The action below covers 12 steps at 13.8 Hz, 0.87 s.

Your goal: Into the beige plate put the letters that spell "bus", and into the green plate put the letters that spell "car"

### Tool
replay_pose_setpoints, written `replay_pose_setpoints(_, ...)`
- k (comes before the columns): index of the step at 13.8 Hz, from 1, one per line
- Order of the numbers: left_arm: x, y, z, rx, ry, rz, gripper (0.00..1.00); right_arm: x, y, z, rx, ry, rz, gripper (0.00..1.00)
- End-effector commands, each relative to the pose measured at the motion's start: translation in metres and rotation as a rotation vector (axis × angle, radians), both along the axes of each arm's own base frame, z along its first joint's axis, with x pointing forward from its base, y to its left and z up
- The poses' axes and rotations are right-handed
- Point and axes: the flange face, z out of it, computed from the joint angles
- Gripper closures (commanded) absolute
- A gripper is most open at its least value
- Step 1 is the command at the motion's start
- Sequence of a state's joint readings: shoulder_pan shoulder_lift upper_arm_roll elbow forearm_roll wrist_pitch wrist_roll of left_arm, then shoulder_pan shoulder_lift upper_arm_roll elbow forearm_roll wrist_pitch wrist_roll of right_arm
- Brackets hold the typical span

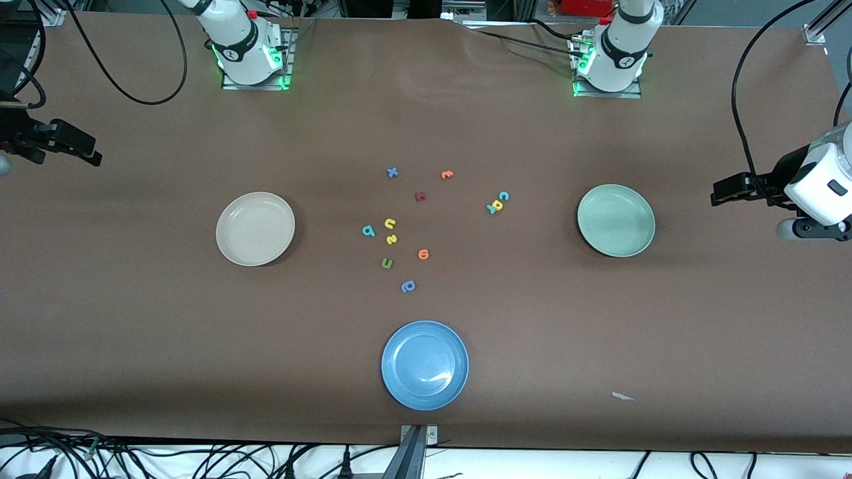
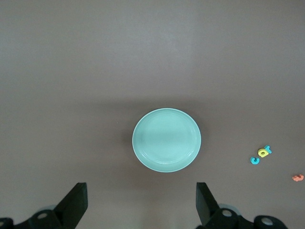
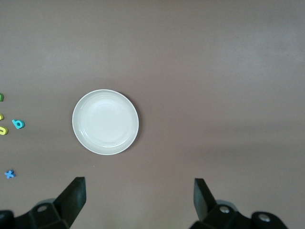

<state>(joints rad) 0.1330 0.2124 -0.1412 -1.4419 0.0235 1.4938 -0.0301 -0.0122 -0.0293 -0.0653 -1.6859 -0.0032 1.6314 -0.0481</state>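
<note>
Nearest the front edge of the brown bench (image 1: 200, 372) lies a round blue plate (image 1: 425, 365), empty. Farther in, mid-bench, the tiny foam letters are scattered: the teal b (image 1: 369, 231), yellow u (image 1: 390, 223) and yellow s (image 1: 391, 239) close together; toward the left arm's end, the teal c (image 1: 504, 195), yellow a (image 1: 498, 205) and teal r (image 1: 491, 209) in a touching row. The round cream-beige plate (image 1: 255, 228) sits toward the right arm's end, the round pale sage-green plate (image 1: 616, 220) toward the left arm's end; both empty. The right gripper (image 3: 138, 198) hangs at its end edge, fingers spread, holding nothing; the left gripper (image 2: 141, 200) likewise
</note>
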Motion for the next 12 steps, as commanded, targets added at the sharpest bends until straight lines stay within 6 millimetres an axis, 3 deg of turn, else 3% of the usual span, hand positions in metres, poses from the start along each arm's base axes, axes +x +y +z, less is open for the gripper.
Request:
replay_pose_setpoints(1, -0.0006, 0.001, -0.0003, 0.018, 0.007, -0.017, 0.0, -0.0011, -0.0019, 0.0025, 0.0, 0.005, -0.004, 0.0)
replay_pose_setpoints(12, 0.0006, 0.0002, -0.0054, 0.018, 0.016, -0.017, 0.0, -0.0016, -0.0077, 0.0025, 0.002, 0.005, -0.015, 0.0)
